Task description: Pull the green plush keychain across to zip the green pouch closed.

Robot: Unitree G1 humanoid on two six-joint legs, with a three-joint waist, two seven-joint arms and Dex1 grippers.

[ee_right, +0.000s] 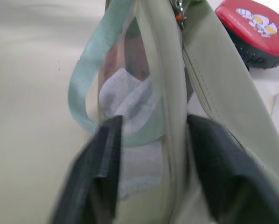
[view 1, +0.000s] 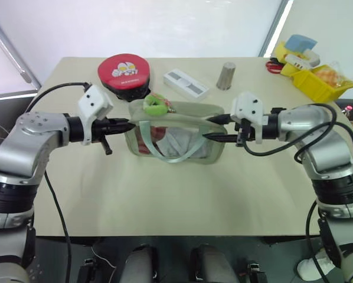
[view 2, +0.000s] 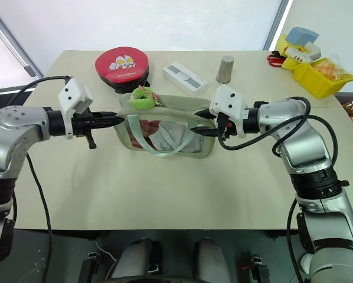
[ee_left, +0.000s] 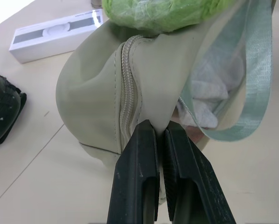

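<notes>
At centre-left of the left eye view the left gripper (view 1: pixel 128 125) is clamped tight on the left end of the green pouch (view 1: pixel 206 150); its wrist view shows both black fingers (ee_left: pixel 137 182) pinching a fold of the soft fabric just beside the zipper track. The pouch sits mid-table, a limp bag with a clear window and a pale mint strap (view 1: pixel 176 154) looping down in front. It looks light and floppy, so it will probably buckle or slide unless both ends are held taut. The green plush keychain (view 1: pixel 156 106) rests on the pouch's top edge near its left end, squashy and fuzzy; a firm pinch low on it, near the zipper pull, seems the surest hold. Behind lie a round red-topped case (view 1: pixel 124 74), a white box (view 1: pixel 186 83) and a metal cup (view 1: pixel 226 76), all near but clear of the pouch. At centre-right the right gripper (view 1: pixel 214 128) straddles the pouch's right end with its jaws parted, fabric between them but not squeezed. The table (view 1: pixel 164 200) is bare towards the bottom of the frame, leaving room there.
</notes>
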